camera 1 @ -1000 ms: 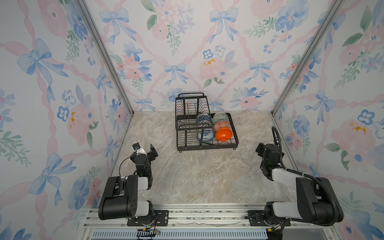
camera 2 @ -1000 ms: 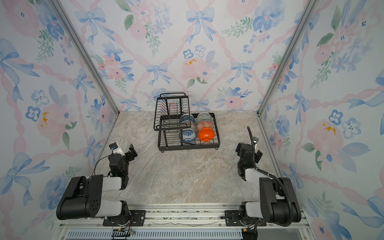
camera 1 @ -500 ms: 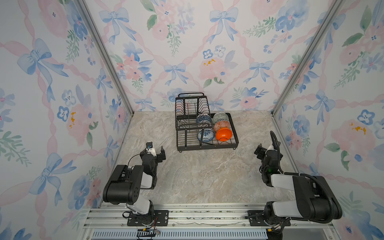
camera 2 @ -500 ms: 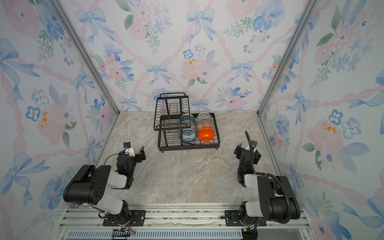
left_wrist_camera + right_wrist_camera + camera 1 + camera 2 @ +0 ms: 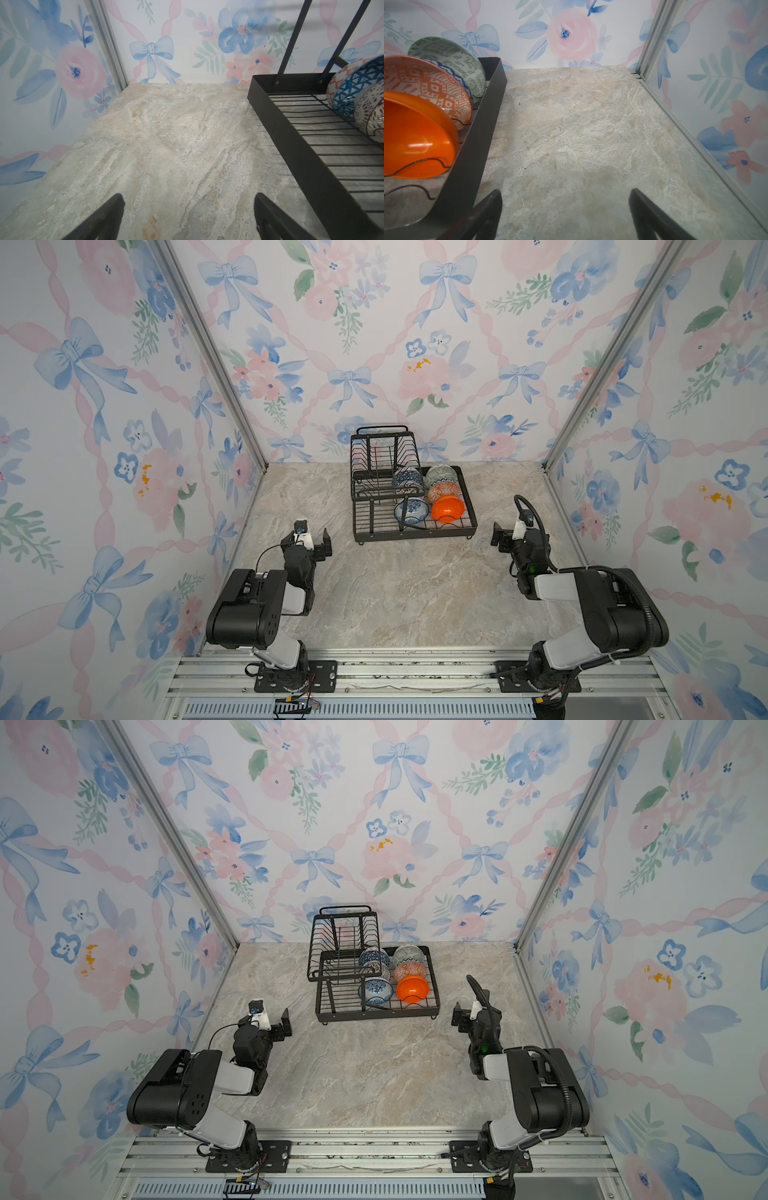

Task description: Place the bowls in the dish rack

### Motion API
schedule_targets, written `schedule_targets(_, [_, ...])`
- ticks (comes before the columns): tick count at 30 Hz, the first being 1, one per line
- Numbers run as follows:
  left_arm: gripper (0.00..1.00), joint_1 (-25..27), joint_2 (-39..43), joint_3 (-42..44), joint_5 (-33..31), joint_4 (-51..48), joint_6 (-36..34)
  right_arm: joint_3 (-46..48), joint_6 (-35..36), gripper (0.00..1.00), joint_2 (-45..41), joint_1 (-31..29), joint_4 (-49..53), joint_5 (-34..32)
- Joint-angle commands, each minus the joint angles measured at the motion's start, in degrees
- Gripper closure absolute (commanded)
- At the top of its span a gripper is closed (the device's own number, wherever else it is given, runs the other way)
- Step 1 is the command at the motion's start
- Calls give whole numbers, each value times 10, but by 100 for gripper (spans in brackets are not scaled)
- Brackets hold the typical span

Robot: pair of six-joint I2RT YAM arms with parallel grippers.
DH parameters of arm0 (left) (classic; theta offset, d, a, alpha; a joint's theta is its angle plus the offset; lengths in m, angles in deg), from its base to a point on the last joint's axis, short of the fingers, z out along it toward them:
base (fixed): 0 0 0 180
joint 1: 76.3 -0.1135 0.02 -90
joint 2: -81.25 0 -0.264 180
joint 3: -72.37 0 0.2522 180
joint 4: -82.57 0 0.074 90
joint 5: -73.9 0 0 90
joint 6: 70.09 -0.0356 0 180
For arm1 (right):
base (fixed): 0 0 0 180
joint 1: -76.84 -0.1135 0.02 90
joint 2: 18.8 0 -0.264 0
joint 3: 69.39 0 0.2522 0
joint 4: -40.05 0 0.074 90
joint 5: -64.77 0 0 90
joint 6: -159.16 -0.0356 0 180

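Note:
The black wire dish rack (image 5: 415, 533) (image 5: 374, 1016) stands at the back middle of the table. All the bowls sit in its lower tray: plain orange (image 5: 447, 508) (image 5: 411, 988), blue-white floral (image 5: 410, 510) (image 5: 375, 989), orange-white patterned (image 5: 444, 490) (image 5: 425, 83), green-white (image 5: 440, 476) (image 5: 452, 60) and dark-blue geometric (image 5: 407, 481) (image 5: 357, 87). My left gripper (image 5: 308, 542) (image 5: 270, 1025) (image 5: 189, 199) hovers open and empty over bare table, front-left of the rack. My right gripper (image 5: 509, 537) (image 5: 467, 1017) (image 5: 565, 193) is open and empty at the rack's front-right corner.
Floral-papered walls with metal corner posts (image 5: 216, 364) close in the marble table (image 5: 395, 593) on three sides. The rack's raised upper basket and handle loop (image 5: 382, 448) stand at its back left. Both arm bases are mounted on the aluminium rail (image 5: 415, 668) at the front.
The left gripper has swung right, away from the left wall towards the middle. The right gripper has shifted a little left towards the rack. The bowls and rack have not moved.

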State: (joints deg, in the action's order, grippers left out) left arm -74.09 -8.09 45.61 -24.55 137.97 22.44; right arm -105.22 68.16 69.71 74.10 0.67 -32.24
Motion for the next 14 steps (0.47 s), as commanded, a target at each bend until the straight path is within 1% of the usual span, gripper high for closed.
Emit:
schedule_targets(1, [2,2,-5,-6,6,8,-11,-5,11,3,1,1,16,19])
schedule_targets(6, [2,5,-6,-7,2,6,-14,-5,11,3,1,1,16,19])
schedule_targets(9, [2,-2,-6,-10,17,-1,-10,-5,11,3,1,0,16,19])
schedule_targets(14, [2,3,-2,-9,15,0,-14,-5,11,3,1,0,16,19])
